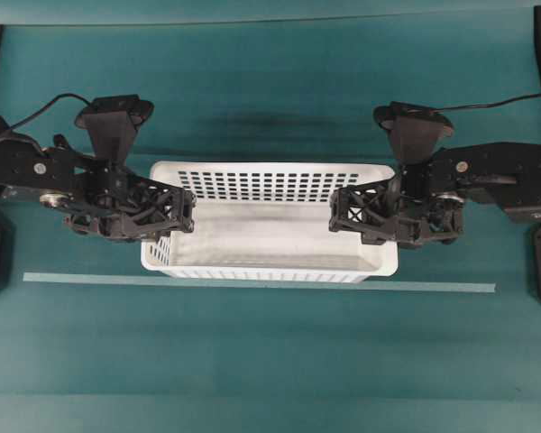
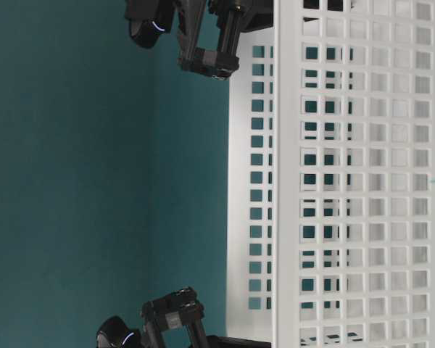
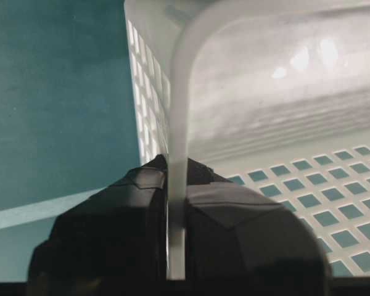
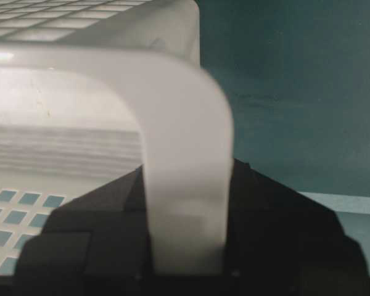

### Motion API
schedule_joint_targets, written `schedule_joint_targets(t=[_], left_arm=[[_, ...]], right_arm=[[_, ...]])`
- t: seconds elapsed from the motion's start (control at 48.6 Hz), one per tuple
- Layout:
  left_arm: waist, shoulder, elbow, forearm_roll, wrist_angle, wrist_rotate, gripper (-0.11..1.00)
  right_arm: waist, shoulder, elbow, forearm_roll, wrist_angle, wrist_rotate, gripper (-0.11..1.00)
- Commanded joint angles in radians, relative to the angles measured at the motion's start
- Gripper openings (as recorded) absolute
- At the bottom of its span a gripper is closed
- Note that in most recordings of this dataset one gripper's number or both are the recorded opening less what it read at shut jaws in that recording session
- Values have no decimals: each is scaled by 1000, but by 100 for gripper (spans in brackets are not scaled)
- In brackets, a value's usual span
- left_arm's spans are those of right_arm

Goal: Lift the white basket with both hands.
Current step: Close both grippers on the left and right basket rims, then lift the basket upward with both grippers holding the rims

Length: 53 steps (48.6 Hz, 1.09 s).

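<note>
Left gripper (image 3: 176, 246): black fingers (image 3: 105, 240) are clenching the white basket (image 1: 270, 230) by its left end rim, one finger inside, one outside. Right gripper (image 4: 185, 246): clamping the right end rim likewise. Basket is sitting mid-table (image 1: 270, 352), just behind a pale tape strip (image 1: 252, 282) toward the near edge.

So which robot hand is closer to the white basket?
Neither, it's a tie. The left gripper pinches the white basket rim at its left end, and the right gripper pinches the rim at its right end.
</note>
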Motion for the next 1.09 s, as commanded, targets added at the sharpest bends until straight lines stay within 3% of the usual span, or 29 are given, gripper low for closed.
schedule_joint_targets(t=[0.0,0.185,0.597,1.07], left_arm=[[-8,11,-15,6,2,9,1],[-28,-35,-58,3,67,9,-1],[-48,-187,-259,6,413,14,-2],[-44,-239,-474,6,589,31,-2]], right_arm=[[-3,18,-9,-3,6,-14,20],[-3,-40,-58,2,94,-18,20],[-5,-186,-202,2,347,-20,20],[-5,-310,-387,-3,565,-17,20]])
